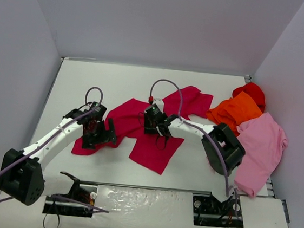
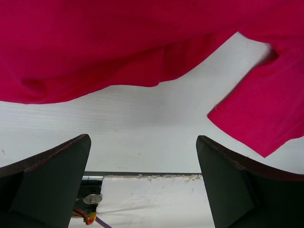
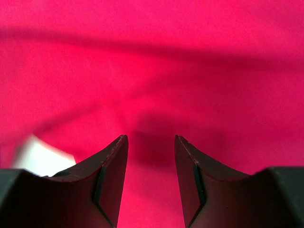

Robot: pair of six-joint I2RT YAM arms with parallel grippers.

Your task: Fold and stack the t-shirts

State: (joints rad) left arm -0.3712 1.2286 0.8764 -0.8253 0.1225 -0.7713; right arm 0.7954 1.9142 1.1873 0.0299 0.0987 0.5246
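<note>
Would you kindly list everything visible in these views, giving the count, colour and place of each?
crimson t-shirt: one, magenta-red, spread crumpled across the middle of the table
orange t-shirt: one, orange, far right, bunched
bright red t-shirt: one, red, far right corner, behind the orange one
light pink t-shirt: one, pale pink, right edge, against the wall
table: one, white, walled on three sides
cables: two, purple, one looped over each arm
arms: two, white and black, both reaching over the crimson shirt
left claw: one, black, open, over bare table at the shirt's near edge
right claw: one, black, jaws apart, over the crimson cloth
</note>
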